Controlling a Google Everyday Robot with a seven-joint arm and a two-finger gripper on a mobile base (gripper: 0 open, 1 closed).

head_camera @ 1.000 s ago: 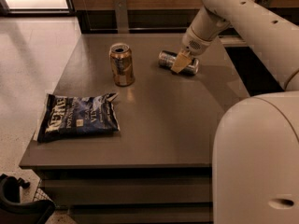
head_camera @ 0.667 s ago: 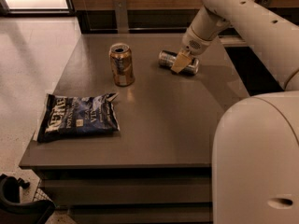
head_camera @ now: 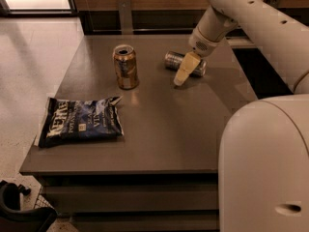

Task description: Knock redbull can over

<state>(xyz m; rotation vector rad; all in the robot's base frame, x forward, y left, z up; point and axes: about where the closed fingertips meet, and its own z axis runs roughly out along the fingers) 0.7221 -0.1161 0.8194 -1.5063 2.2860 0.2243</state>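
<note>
The redbull can (head_camera: 174, 61), slim and silver-blue, lies on its side on the grey table (head_camera: 159, 129), toward the far right. My gripper (head_camera: 182, 76) hangs just in front of it, its pale fingers (head_camera: 187, 67) pointing down at the table and crossing the can's middle. The arm reaches in from the upper right.
A shorter gold can (head_camera: 126, 66) stands upright left of the redbull can. A dark blue chip bag (head_camera: 79, 122) lies flat near the table's left front edge. My white base (head_camera: 263, 168) fills the lower right. A dark cabinet runs behind the table.
</note>
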